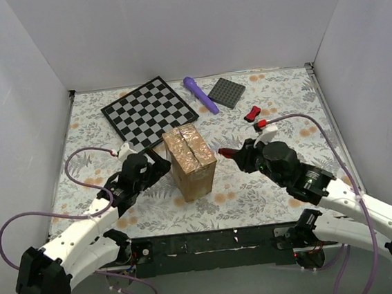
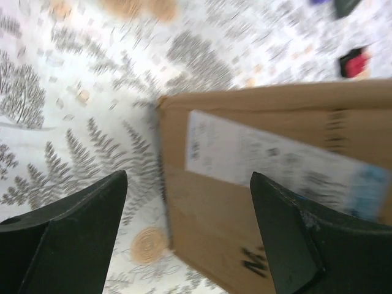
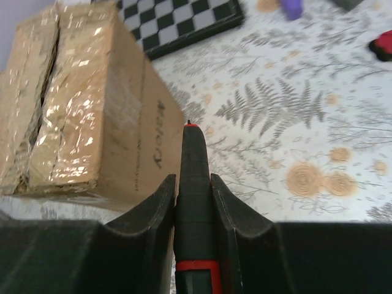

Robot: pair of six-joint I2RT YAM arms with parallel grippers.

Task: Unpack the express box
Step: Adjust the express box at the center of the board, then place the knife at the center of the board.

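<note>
- Three white walls [image 1: 191,29] are seen closing in the workspace on the left, the far side and the right.
- Fern-and-flower cloth is spread over the table [image 1: 289,180], on which everything is set.
- At mid-table the express box [image 1: 192,162] is stood upright between the two arms. Its flaps are closed under shiny tape, and its top seam is run from the near edge towards the far wall, slightly askew.
- A chequered board [image 1: 149,110] is laid just behind the box. A dark grey plate [image 1: 227,92], a purple cylinder [image 1: 200,94] and a small red piece [image 1: 252,113] are scattered further back, well apart from both grippers.
- The left gripper [image 1: 160,163] is held just beside the box's left face, its fingers [image 2: 73,233] spread wide with nothing gripped. It is judged the nearer of the two.
- The right gripper [image 1: 244,155] is clamped on a slim black tool [image 3: 195,214] with a red tip. The tool is pointed leftwards at the box's right face, with a small gap between them.
- The tool is judged the next target, so the left gripper would have to be brought to it and closed on it.
</note>
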